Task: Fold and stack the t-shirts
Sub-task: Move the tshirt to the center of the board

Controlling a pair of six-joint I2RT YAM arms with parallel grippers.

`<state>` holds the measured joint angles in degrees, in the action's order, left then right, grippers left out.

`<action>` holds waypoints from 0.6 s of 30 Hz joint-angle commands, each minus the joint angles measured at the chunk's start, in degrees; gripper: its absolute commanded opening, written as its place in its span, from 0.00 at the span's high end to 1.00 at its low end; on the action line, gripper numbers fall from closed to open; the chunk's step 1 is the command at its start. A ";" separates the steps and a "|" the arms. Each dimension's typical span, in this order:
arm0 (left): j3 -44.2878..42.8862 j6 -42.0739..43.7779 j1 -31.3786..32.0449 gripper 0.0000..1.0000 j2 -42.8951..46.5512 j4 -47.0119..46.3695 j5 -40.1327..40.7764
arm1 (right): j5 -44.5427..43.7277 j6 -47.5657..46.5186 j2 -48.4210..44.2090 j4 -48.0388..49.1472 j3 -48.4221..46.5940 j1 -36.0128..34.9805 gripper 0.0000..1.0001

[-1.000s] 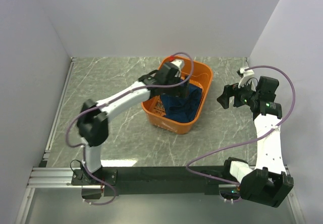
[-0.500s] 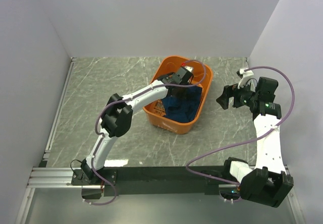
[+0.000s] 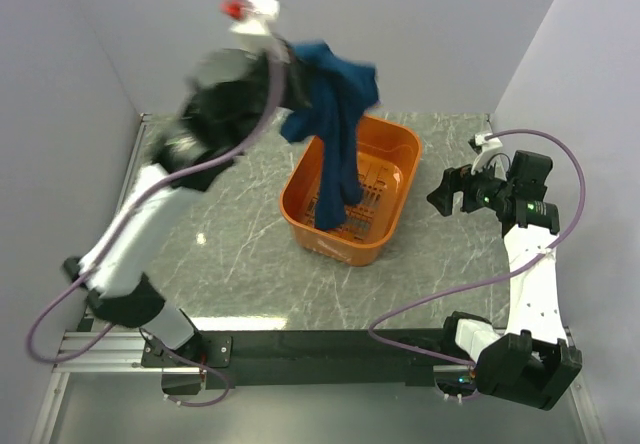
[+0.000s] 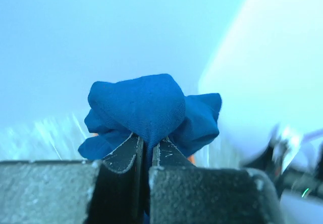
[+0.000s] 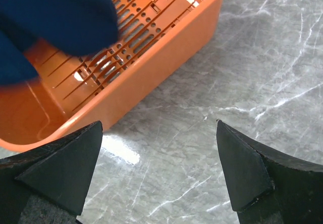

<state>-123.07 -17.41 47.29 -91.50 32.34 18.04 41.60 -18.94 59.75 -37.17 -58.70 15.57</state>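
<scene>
Unloading step: left pincer [image 3: 293, 70] clamps t-shirt [image 3: 337, 129] high at upper centre, tail dangling in basket [image 3: 409, 150]; right pincer [image 3: 446, 192] open; next, spread it flat on tabletop [image 3: 240, 254].

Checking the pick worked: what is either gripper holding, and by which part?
The left gripper pinches a bunched fold of the navy t-shirt; exact part unclear. The right gripper holds nothing.

no readable text, labels or signs
</scene>
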 commanded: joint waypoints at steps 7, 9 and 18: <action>4.06 9.50 -4.03 1.00 12.39 -1.23 16.58 | 5.15 0.31 1.25 -1.24 -4.50 -0.89 0.01; 4.76 10.64 -5.18 1.00 13.45 -1.22 18.42 | 4.98 0.39 1.51 -1.94 -4.94 -1.68 0.01; 11.85 8.45 -11.68 1.00 19.16 0.36 15.02 | 4.01 0.48 0.99 -2.21 -3.62 -4.67 0.01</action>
<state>-114.45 -7.35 37.43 -76.01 34.39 35.59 45.17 -18.90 61.32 -38.83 -61.06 11.86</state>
